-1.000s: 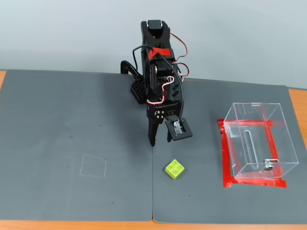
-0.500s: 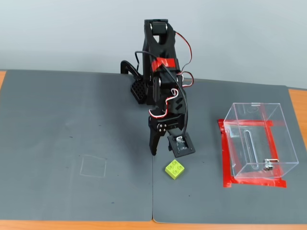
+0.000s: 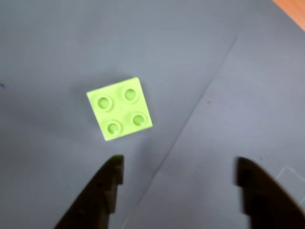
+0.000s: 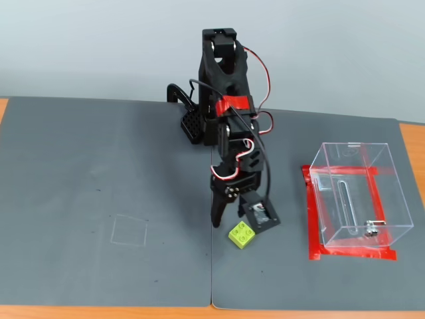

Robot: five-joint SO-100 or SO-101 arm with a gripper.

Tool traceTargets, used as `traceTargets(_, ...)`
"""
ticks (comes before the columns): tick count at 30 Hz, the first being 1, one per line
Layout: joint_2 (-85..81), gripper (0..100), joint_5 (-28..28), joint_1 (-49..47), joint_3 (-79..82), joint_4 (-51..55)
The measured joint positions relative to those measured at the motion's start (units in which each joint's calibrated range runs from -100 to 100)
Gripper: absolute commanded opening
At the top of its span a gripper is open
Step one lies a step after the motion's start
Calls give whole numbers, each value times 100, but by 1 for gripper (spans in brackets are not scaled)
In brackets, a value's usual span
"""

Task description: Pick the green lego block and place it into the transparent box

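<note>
The green lego block (image 3: 119, 109) lies flat on the grey mat, studs up, alone. In the wrist view it sits just beyond the tip of the left finger (image 3: 107, 183), left of the gap. My gripper (image 3: 178, 164) is open and empty, its jaws only partly apart above the mat. In the fixed view the gripper (image 4: 234, 216) hangs pointing down just behind the block (image 4: 242, 234). The transparent box (image 4: 392, 193) stands upright on red tape (image 4: 311, 222) at the right, well apart from the block, with a small metal fitting low on its front wall.
Two grey mats meet at a seam (image 4: 212, 279) that runs under the gripper. A faint square outline (image 4: 129, 230) is drawn on the left mat. The arm's base (image 4: 199, 123) stands at the back. Orange tabletop (image 4: 415, 153) shows at the edges.
</note>
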Motion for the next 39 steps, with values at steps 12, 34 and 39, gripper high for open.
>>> traceTargets(12, 603, 39, 15, -383, -216, 0)
traceTargets(34, 1376, 39, 0, -464, -692, 0)
traceTargets(39, 1640, 39, 0, -472, -844, 0)
